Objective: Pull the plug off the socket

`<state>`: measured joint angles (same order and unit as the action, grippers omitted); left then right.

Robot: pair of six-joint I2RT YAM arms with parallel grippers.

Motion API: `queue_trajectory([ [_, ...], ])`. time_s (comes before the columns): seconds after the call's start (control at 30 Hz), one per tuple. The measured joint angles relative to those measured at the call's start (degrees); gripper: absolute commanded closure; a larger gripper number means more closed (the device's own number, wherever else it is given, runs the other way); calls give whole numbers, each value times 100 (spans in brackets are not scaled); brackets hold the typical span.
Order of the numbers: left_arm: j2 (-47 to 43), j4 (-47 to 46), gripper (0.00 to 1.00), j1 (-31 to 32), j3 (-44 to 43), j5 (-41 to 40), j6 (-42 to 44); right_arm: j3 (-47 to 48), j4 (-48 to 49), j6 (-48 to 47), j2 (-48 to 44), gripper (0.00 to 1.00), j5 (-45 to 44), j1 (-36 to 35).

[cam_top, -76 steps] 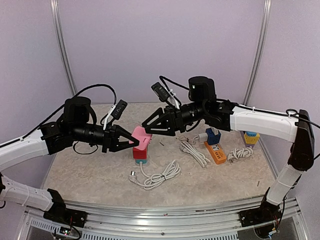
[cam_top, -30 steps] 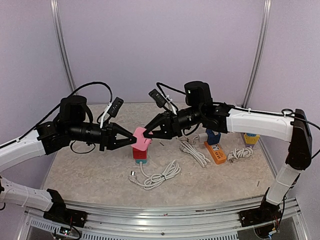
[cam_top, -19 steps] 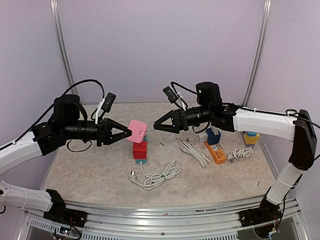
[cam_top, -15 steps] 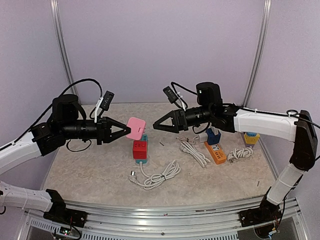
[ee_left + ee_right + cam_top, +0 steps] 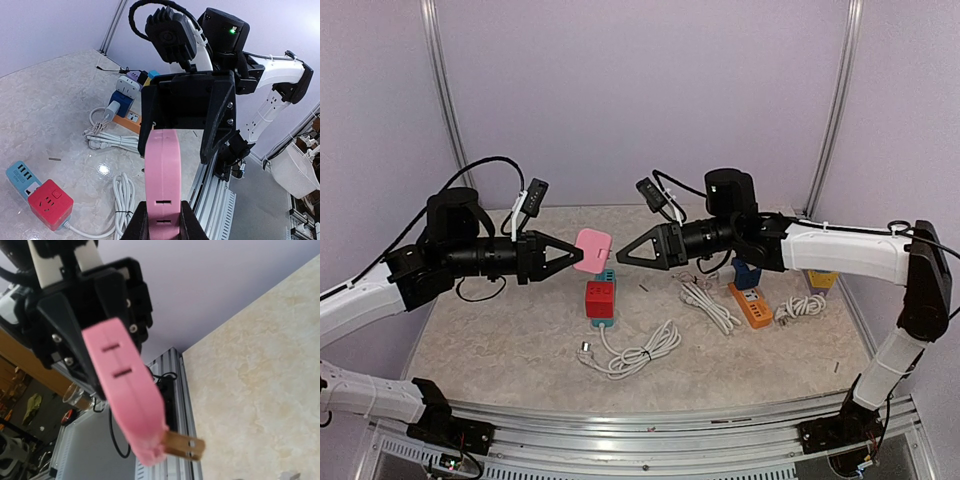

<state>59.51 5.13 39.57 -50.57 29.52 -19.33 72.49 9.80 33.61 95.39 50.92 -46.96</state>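
One flat pink plug (image 5: 592, 249), rounded corners, bare brass prong (image 5: 182, 445)

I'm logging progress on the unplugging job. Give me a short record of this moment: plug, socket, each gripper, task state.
plug: pink plug, in the air above the socket, prongs bare
socket: red socket, a cube resting on a teal power strip
left gripper: left gripper shut on the pink plug
right gripper: right gripper open, facing the plug, holding nothing
task state: plug is off the socket
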Motion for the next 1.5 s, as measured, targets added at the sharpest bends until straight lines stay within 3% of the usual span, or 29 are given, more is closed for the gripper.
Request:
queue_trajectory([
  [0.73, 254, -87, 100, 39, 22, 50, -22, 229, 404, 341, 249, 48, 136, -131],
  [1.07, 262, -367, 100, 68, 22, 297, -111, 131, 1342, 1027, 304, 53, 483, -131],
  [1.5, 275, -518, 100, -24, 22, 518, -306, 96, 1823, 1484, 365, 55, 564, -133],
])
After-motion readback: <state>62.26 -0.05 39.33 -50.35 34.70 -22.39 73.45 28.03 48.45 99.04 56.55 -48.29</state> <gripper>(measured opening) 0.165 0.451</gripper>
